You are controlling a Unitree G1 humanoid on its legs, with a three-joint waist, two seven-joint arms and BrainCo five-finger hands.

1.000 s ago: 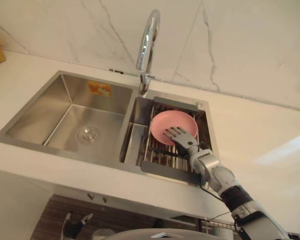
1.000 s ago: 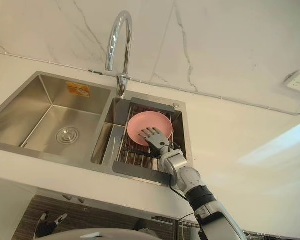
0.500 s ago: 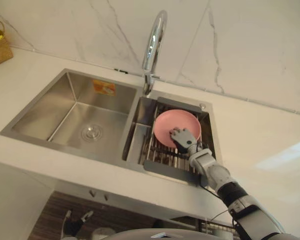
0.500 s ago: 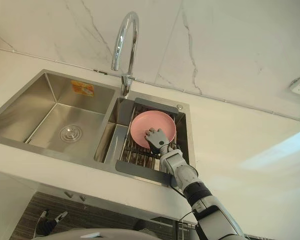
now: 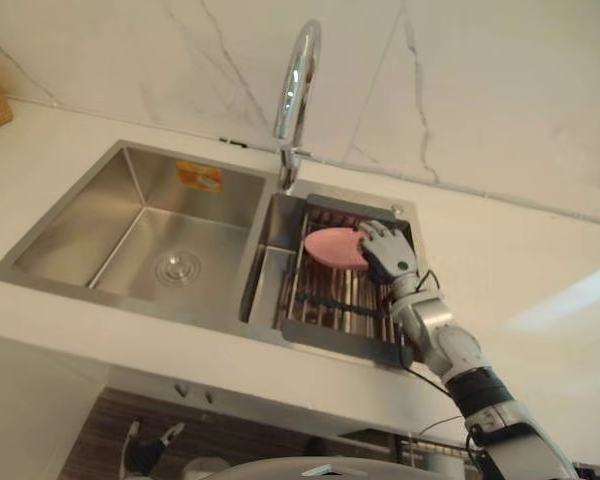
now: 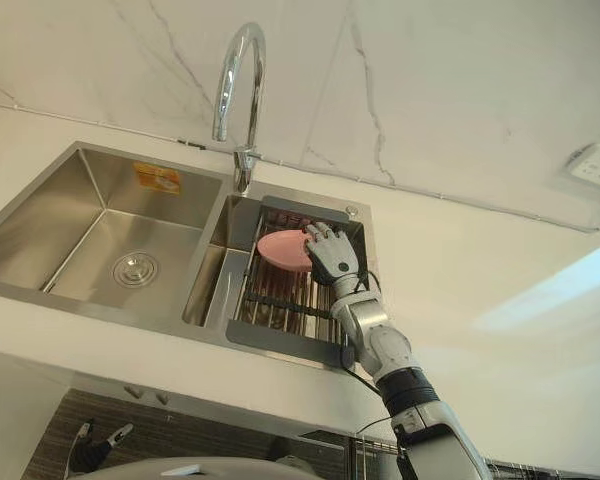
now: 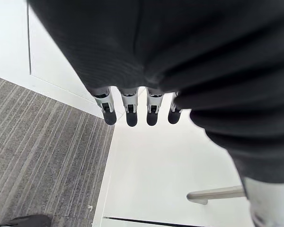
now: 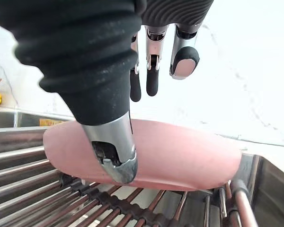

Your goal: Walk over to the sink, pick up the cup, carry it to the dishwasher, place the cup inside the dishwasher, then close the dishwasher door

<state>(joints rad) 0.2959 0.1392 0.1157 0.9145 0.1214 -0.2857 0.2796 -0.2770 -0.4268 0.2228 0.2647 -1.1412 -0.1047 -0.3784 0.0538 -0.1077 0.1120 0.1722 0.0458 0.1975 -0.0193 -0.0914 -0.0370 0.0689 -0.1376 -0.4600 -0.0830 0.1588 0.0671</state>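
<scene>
Right hand (image 5: 385,252), centre frame, straddles the pink bowl (image 5: 332,247), thumb in front and fingers behind. Its fingertips are above the rim, bowl tilted on the rack (image 5: 330,298). Left hand (image 7: 131,113) hangs slack, fingers straight.
</scene>
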